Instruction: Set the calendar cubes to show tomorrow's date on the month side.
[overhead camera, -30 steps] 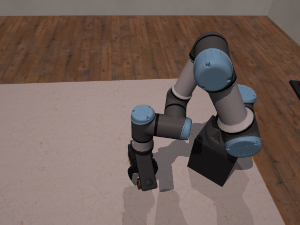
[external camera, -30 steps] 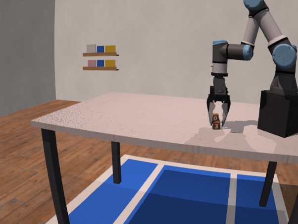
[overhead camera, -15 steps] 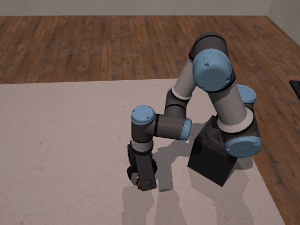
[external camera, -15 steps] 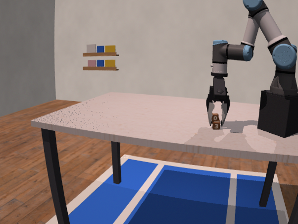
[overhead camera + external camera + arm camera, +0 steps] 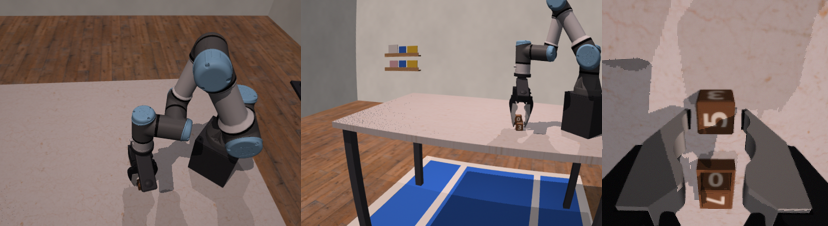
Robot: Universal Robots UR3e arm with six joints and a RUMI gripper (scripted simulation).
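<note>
A brown cube (image 5: 519, 127) (image 5: 716, 117) stands on the table, with an upright 3 facing the exterior camera and a sideways 5 on top. Behind it, in line, is a second cube (image 5: 518, 118) (image 5: 716, 180) with a 0 on its front and a 7 above; a raised brown rim surrounds it in the wrist view, but cube and tray are hard to tell apart. My gripper (image 5: 519, 125) (image 5: 716, 110) is partly open, fingertips down on both sides of the nearer cube, with narrow gaps. In the top view the gripper hides most of the brown pieces; no month name is readable.
The black robot base (image 5: 212, 160) (image 5: 581, 112) stands on the table (image 5: 62, 150) (image 5: 451, 112), to the right of the cubes in the top and exterior views. The arm's shadows fall around the cubes. Wall shelves (image 5: 401, 54) with coloured boxes are far behind.
</note>
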